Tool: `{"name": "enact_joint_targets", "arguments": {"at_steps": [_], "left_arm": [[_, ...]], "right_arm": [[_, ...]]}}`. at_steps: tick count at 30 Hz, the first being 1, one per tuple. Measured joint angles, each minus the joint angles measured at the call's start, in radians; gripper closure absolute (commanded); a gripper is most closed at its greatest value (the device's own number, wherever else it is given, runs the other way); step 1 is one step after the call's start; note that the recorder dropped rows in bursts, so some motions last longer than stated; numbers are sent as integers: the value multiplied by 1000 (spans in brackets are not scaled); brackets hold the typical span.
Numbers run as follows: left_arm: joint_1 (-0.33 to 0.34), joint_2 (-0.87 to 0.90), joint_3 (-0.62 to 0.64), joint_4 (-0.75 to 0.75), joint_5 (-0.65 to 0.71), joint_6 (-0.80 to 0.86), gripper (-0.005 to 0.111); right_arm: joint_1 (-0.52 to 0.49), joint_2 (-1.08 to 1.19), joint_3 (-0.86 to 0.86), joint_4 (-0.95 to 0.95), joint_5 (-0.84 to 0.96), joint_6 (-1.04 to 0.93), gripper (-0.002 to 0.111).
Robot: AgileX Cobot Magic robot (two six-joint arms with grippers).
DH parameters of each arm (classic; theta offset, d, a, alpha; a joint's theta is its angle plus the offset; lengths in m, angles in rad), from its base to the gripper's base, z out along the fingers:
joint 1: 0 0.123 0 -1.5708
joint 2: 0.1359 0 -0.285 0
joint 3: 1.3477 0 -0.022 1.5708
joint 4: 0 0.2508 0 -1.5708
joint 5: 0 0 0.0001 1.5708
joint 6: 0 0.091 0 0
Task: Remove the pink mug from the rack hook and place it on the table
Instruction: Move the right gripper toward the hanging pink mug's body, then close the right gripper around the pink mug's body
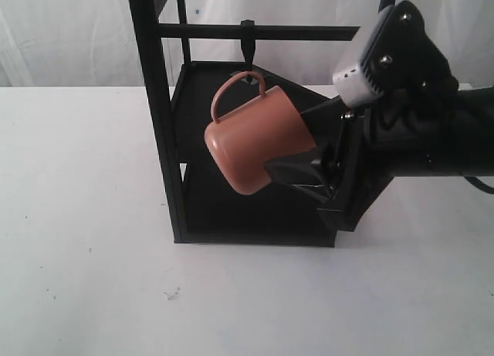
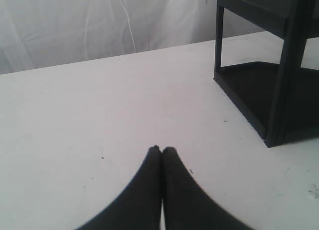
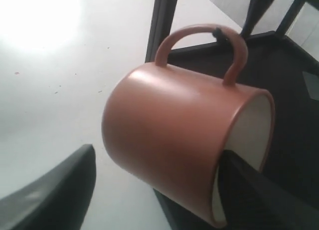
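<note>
The pink mug [image 1: 258,144] hangs tilted in front of the black rack [image 1: 157,101], its mouth turned toward my right arm. Its loop handle [image 3: 199,33] is at the tip of the rack hook [image 1: 247,43], which shows as a small black nub [image 3: 218,33] against the loop. My right gripper [image 3: 157,155] is open around the mug. One finger [image 3: 254,190] reaches into the cream-white mouth; the other finger [image 3: 50,195] stands well apart from the outer wall. The white table [image 1: 93,217] lies below. My left gripper [image 2: 162,149] is shut and empty, well above the table.
The rack's black base shelf [image 1: 255,209] and upright post [image 2: 284,70] sit close behind and below the mug. A white curtain [image 2: 99,25] hangs behind the table. Small dark specks [image 1: 171,294] mark the tabletop in front of the rack.
</note>
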Motion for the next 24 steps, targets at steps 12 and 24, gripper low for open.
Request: {"name": "enact_joint_targets", "arguments": {"at_steps": [12,24], "left_arm": [[0,0,0,0,0,0,107],[0,0,0,0,0,0,107]], "right_arm": [[0,13,-1,30,106,-2,43],[0,13,-1,48,76,-2,43]]}}
